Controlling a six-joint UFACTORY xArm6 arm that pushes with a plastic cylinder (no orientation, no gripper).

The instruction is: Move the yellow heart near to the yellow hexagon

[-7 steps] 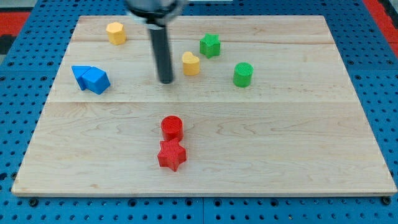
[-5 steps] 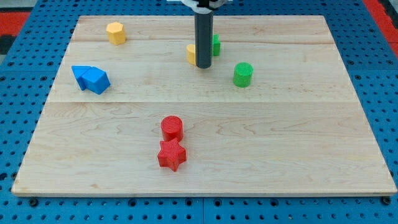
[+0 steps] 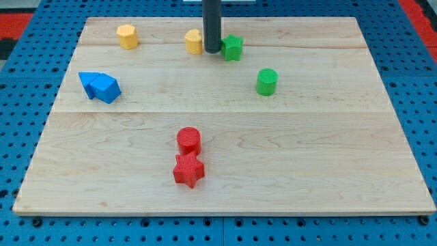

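Observation:
The yellow heart (image 3: 193, 41) lies near the view's top, a little left of centre. The yellow hexagon (image 3: 126, 35) sits further to the view's left, at about the same height, with a clear gap between them. My tip (image 3: 212, 52) stands right against the heart's right side, between the heart and the green star (image 3: 232, 47). The rod leaves the heart's right edge in view.
A green cylinder (image 3: 267, 81) stands right of centre. Two blue blocks (image 3: 100, 86) lie together at the view's left. A red cylinder (image 3: 188, 140) and a red star (image 3: 188, 170) sit close together below centre. The wooden board (image 3: 328, 157) lies on a blue pegboard.
My tip went from left of the heart round to its right side, then moved up and left. The heart slid up and left toward the hexagon.

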